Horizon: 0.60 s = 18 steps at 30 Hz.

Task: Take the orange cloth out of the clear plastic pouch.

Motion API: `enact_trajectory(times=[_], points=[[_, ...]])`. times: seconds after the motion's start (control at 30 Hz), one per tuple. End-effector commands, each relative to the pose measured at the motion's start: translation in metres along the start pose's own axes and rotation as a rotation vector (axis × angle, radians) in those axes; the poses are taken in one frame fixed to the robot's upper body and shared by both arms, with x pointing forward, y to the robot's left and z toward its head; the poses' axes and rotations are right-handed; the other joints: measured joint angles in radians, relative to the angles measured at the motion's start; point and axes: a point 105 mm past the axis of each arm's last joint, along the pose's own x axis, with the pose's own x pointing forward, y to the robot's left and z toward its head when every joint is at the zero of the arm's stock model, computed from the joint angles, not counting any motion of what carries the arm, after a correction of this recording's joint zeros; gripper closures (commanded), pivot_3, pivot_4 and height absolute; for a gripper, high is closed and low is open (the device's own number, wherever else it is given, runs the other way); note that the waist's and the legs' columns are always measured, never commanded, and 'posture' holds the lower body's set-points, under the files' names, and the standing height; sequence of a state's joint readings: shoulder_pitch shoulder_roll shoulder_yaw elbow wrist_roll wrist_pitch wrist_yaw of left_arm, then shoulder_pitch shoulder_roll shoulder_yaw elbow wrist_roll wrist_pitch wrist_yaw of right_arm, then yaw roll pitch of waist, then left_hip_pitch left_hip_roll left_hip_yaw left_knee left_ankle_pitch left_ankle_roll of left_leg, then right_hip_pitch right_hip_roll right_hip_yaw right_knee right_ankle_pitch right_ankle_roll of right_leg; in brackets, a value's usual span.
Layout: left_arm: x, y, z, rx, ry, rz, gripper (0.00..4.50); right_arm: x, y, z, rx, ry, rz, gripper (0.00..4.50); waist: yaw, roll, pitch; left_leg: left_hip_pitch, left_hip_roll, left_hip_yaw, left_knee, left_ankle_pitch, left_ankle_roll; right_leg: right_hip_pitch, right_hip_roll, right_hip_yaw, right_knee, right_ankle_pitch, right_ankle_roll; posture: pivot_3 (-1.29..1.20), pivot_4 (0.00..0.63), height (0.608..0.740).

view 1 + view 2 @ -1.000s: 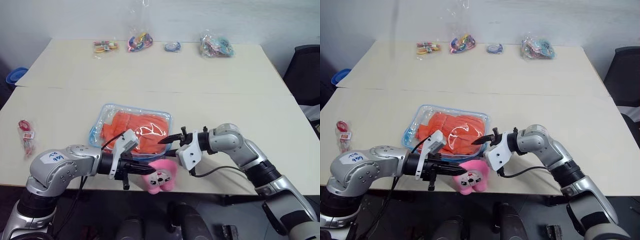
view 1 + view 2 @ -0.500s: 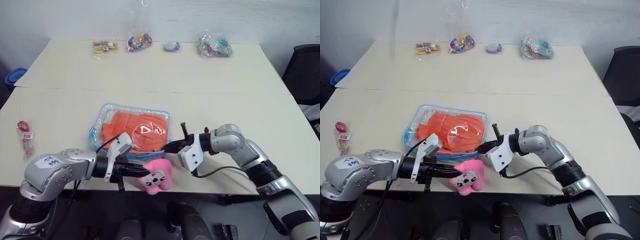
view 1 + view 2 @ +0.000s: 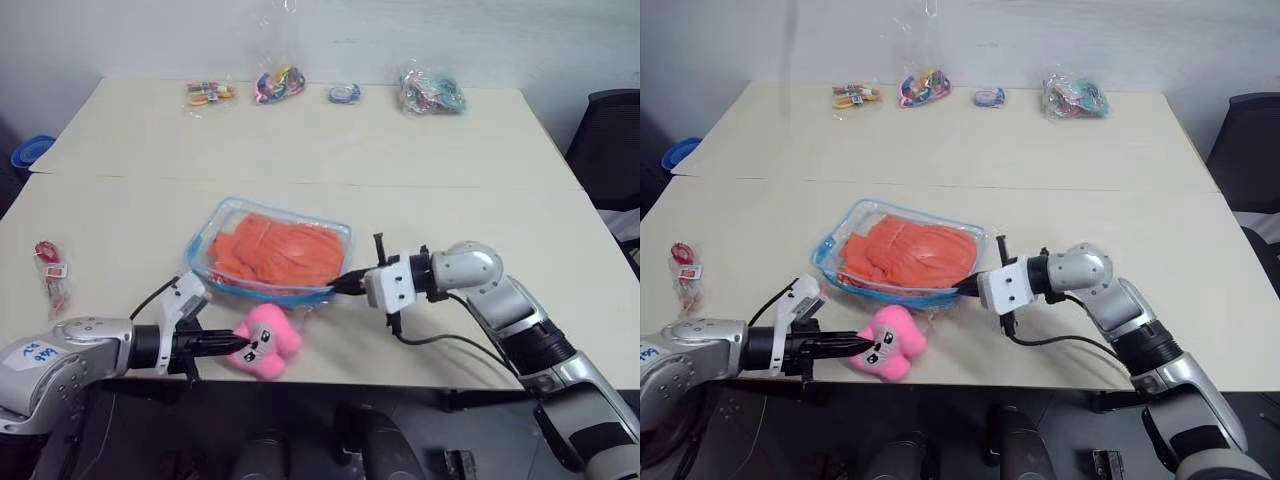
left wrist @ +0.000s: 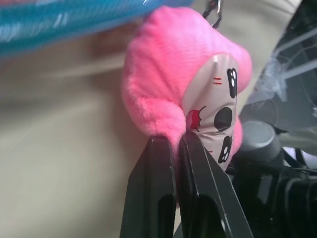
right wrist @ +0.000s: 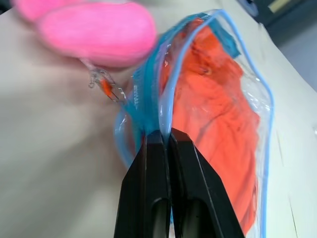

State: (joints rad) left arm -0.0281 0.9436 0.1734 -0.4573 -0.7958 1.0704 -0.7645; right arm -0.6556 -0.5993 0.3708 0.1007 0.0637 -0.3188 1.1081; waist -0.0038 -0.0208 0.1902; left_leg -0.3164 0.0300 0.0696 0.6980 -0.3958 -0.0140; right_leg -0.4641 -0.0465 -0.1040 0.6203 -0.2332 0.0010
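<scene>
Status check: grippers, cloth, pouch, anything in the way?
Left gripper shut on pink plush toy. Right gripper shut on clear plastic pouch edge. Orange cloth inside pouch. Nothing blocking.

- Even, soft overhead light falls across the pale table [image 3: 420,160] in both head views, bright without harsh contrast.
- Shadows stay faint: a thin dark rim lies under the clear plastic pouch [image 3: 268,245] near the table's front edge.
- White glare streaks the small clear bags [image 3: 432,90] along the far edge.
- The left wrist view is soft: the table surface and the pouch's blue edging smear into blur (the pink plush toy [image 4: 183,74] stays fairly crisp).
- In the right wrist view the plush toy is out of focus, while the orange cloth [image 5: 213,124] reads sharper.
</scene>
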Motion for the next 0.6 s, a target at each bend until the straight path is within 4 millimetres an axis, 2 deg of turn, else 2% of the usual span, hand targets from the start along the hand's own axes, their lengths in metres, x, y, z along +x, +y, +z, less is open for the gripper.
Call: enact_trajectory(times=[0.03,0.2,0.3,0.4,0.5,0.6], points=[[-0.004,0.0,-0.005,-0.009,0.01,0.025,4.5,-0.01,-0.013,0.012,-0.015,-0.028,-0.056,4.46,0.0,0.0,0.0,0.0,0.0,0.0,0.0,0.0,0.0,0.0,0.0,0.0,0.0,0.0,0.0,0.0,0.15,0.74],[-0.011,0.004,-0.008,-0.032,0.0,0.054,4.5,-0.012,-0.01,0.004,-0.058,0.012,-0.038,4.46,-0.001,0.0,0.0,0.0,0.0,0.0,-0.001,0.0,0.0,0.0,0.0,0.0,0.0,0.0,0.0,0.0,0.15,0.74],[-0.024,0.012,-0.005,-0.036,-0.017,0.094,4.5,-0.016,-0.006,-0.005,-0.119,0.057,-0.026,4.46,-0.001,0.0,0.0,0.0,0.0,0.0,-0.001,0.0,0.0,0.0,0.0,0.0,0.0,0.0,-0.001,0.0,0.15,0.74],[-0.049,0.03,0.004,-0.058,-0.068,0.173,4.5,-0.021,-0.001,-0.013,-0.168,0.083,-0.014,4.46,-0.001,0.0,0.0,0.0,0.0,0.0,-0.001,0.0,0.0,0.0,0.0,-0.001,0.0,-0.001,-0.001,0.0,0.15,0.74],[-0.092,0.057,0.024,-0.12,-0.188,0.277,4.5,-0.026,0.009,-0.018,-0.222,0.095,0.0,4.46,0.0,0.0,0.0,0.0,0.0,0.0,-0.001,0.0,0.0,-0.001,0.0,-0.002,0.0,-0.001,-0.002,0.0,0.15,0.74],[-0.119,0.07,0.037,-0.115,-0.24,0.341,4.5,-0.031,0.014,-0.02,-0.245,0.096,0.005,4.46,-0.001,0.0,0.0,0.0,0.0,-0.001,-0.001,-0.001,0.0,-0.001,0.0,-0.003,0.0,-0.002,-0.002,0.0,0.15,0.74]])
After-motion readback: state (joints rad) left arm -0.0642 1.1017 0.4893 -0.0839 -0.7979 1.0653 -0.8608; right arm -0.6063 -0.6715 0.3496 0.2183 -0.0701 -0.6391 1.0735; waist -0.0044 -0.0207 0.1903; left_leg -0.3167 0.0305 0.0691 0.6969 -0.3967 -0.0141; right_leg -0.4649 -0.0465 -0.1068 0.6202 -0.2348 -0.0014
